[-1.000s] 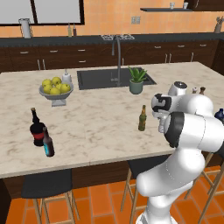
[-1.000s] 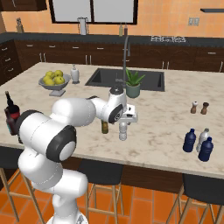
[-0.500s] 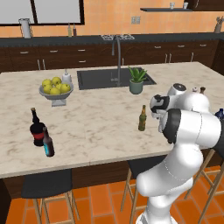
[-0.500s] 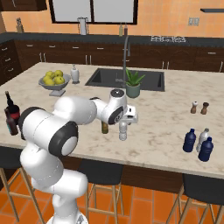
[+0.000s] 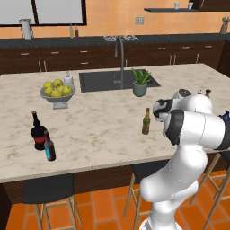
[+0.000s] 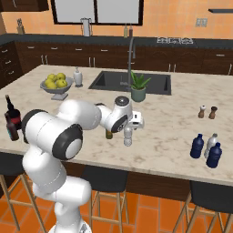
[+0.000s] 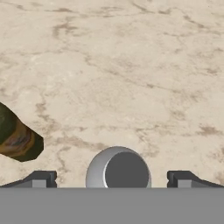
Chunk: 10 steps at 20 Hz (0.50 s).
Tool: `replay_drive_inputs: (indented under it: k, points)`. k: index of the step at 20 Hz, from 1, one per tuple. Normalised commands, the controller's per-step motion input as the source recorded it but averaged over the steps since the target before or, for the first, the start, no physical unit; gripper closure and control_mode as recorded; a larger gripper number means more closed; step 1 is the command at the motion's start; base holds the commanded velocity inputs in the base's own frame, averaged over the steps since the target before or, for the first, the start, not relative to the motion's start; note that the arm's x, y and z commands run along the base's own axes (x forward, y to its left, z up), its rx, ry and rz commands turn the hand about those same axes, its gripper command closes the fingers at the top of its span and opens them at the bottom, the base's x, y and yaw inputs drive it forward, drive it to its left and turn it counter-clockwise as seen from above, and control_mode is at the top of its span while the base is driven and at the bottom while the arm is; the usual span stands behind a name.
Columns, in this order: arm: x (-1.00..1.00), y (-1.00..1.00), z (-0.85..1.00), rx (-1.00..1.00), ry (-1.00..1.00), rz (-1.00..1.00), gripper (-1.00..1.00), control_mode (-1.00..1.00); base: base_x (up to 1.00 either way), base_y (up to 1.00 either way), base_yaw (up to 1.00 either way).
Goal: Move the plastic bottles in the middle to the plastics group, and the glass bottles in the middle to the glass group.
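The gripper, fingers spread, straddles the small grey-capped plastic bottle at bottom centre, not pinching it yet. The slim olive-brown glass bottle stands at left on the marble surface. Both moves look undone.

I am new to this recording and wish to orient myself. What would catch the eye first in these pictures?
The big white arm dominates, bent low over the marble island counter with its hand spread around a pale bottle's grey cap, seen from above. Just beside stands the olive-brown beer bottle, mid-counter. At the counter's far ends wait the black wine bottle with a smaller brown one, and three small bottles near the shakers.
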Motion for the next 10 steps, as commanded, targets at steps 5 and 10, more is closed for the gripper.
replay_drive_inputs:
  k: [5,10]
  points:
    - [0.31,0.00,-0.04,0.00,0.00,0.00,-1.00,-1.00,0.00,0.00,0.00]
    - [0.01,-0.02,-0.22,0.00,0.01,0.00,1.00,-1.00,0.00,0.00,0.00]
